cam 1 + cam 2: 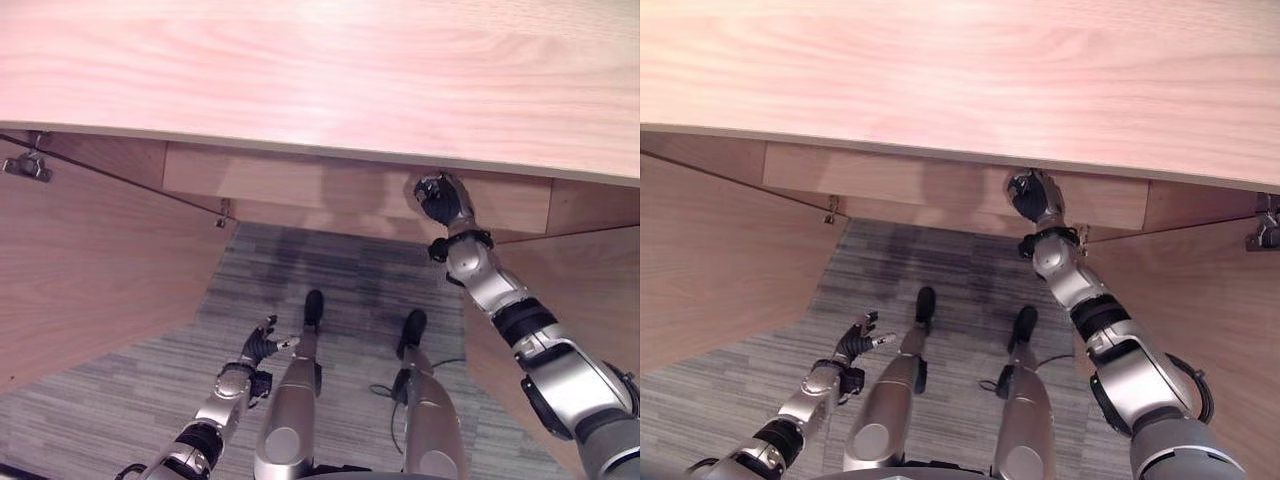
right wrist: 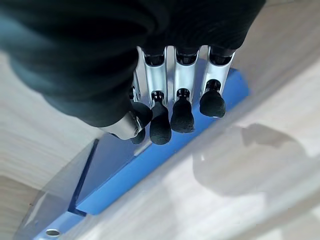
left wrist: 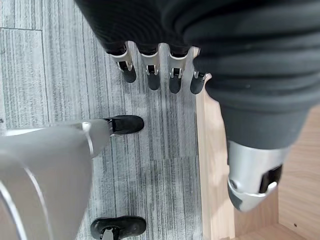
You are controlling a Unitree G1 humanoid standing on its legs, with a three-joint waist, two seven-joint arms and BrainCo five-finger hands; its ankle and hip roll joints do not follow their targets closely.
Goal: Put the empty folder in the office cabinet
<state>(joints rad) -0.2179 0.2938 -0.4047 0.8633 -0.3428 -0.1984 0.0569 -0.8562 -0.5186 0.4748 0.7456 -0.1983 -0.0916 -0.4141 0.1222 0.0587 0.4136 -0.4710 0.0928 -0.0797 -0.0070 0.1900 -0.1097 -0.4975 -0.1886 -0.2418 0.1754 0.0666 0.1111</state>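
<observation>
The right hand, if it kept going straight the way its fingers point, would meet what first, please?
Probably the blue folder lying just past the right hand on the cabinet's wooden shelf; whether the fingers already touch it is unclear.

From the head views the cabinet top [image 1: 320, 70] hides the shelf beneath, and the right hand [image 1: 440, 198] reaches under its lip. The blue folder [image 2: 150, 170] runs off the wrist picture's lower corner, and whether the fingers [image 2: 181, 112] grip it I can't tell.
</observation>
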